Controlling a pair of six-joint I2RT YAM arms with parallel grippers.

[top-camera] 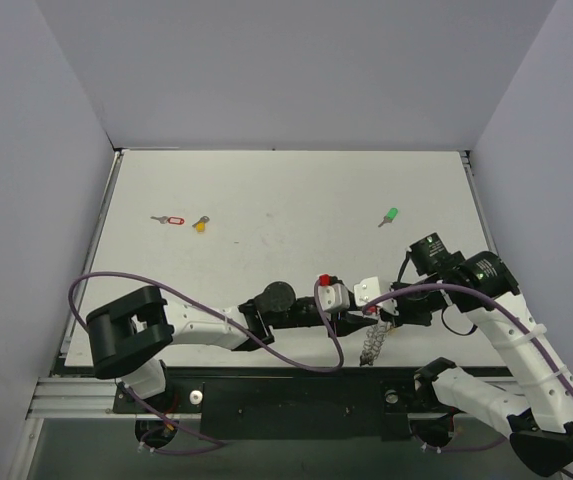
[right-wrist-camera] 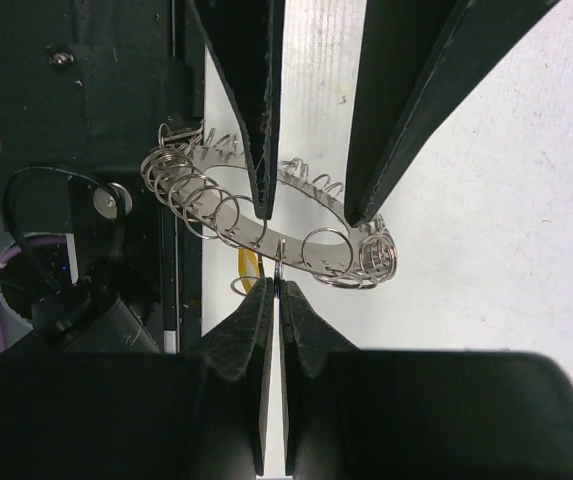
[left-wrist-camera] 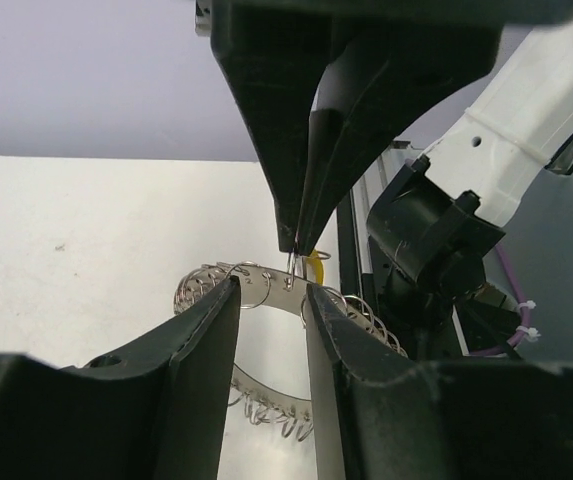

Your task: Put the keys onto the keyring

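Observation:
The keyring [top-camera: 371,345] is a silver band loop hung with small wire rings, near the table's front edge. It also shows in the left wrist view [left-wrist-camera: 270,394] and the right wrist view [right-wrist-camera: 232,230]. My left gripper [top-camera: 358,318] reaches over the loop. Its jaws are apart, and its fingertips [right-wrist-camera: 261,190] rest at the far stretch of band. My right gripper [right-wrist-camera: 278,285] is shut on one small wire ring of the band. Three keys lie far off: red-tagged [top-camera: 171,220], yellow [top-camera: 200,225] and green [top-camera: 390,216]. The black key is out of view.
A yellow piece [right-wrist-camera: 249,262] shows just behind the band, and I cannot tell what it is. The black base rail [top-camera: 266,400] runs along the table's front edge under the grippers. A purple cable [top-camera: 296,350] loops over the left arm. Grey walls enclose three sides.

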